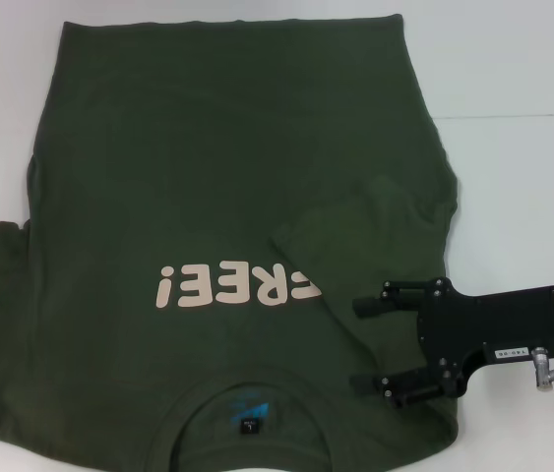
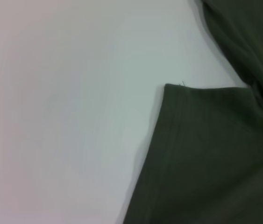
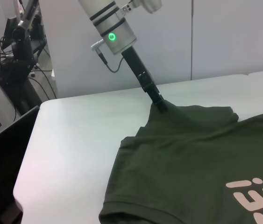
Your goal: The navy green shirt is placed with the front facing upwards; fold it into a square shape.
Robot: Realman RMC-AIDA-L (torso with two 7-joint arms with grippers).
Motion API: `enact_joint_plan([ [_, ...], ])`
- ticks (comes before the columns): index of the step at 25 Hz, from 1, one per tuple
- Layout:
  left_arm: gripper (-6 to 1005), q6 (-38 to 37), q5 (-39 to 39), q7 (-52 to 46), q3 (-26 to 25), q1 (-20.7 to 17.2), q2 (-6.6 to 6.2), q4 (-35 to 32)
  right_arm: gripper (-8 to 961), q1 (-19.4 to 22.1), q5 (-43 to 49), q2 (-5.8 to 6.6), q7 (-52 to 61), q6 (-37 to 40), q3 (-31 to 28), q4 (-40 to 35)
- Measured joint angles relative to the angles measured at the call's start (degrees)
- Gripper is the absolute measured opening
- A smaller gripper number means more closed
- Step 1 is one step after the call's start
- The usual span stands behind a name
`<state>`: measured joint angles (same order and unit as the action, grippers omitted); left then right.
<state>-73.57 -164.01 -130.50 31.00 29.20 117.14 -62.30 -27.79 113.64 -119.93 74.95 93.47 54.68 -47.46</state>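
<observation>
The right gripper [image 1: 367, 346] hovers open beside the pink "FREE!" lettering [image 1: 237, 286] on the big dark-green cotton T-shirt [image 1: 208, 167], while the left gripper [image 3: 161, 105] is closing on its far sleeve, probably to fold it in.

This looks like a robotics lab or test room. A plain white counter [image 3: 75, 135] stands against bare pale wall panels [image 3: 224, 37], and beside the counter a black equipment stand [image 3: 21, 42] carries loose dark cables [image 3: 40, 88]. A metal robot arm [image 3: 110, 23] with a lit green ring light [image 3: 111, 37] reaches over the counter.
</observation>
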Motion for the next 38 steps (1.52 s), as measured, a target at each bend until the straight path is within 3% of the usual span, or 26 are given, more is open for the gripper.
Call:
enact_joint_plan([
  [7,515,0.2,0.0,0.3,0.0,-0.2,0.00,0.0,914,0.0,0.0,0.05,0.0,0.0,0.0,0.0],
  [17,27,0.0,0.1,0.6,0.2,-0.3,0.11,0.0,914,-0.1,-0.2,0.05,0.0,-0.1,-0.3,0.0],
  [26,2,3.0,0.1,0.0,0.7,-2.2,1.39,-4.9,913,0.4,-0.4,0.05,0.0,0.0,-0.5,0.0],
  [32,3,-1.1,0.4,0.0,2.0,-1.6,2.32,-5.4,913,0.5,-0.4,-0.02,0.0,0.0,-0.5,0.4],
  [34,2,-4.1,0.8,-0.1,1.9,-0.8,3.40,-6.7,913,0.5,-0.4,0.02,0.0,0.1,-0.5,0.5],
  [38,2,-8.0,1.8,-0.8,3.7,0.6,6.96,-11.5,913,0.5,-0.4,0.05,0.0,0.1,-0.5,0.6],
])
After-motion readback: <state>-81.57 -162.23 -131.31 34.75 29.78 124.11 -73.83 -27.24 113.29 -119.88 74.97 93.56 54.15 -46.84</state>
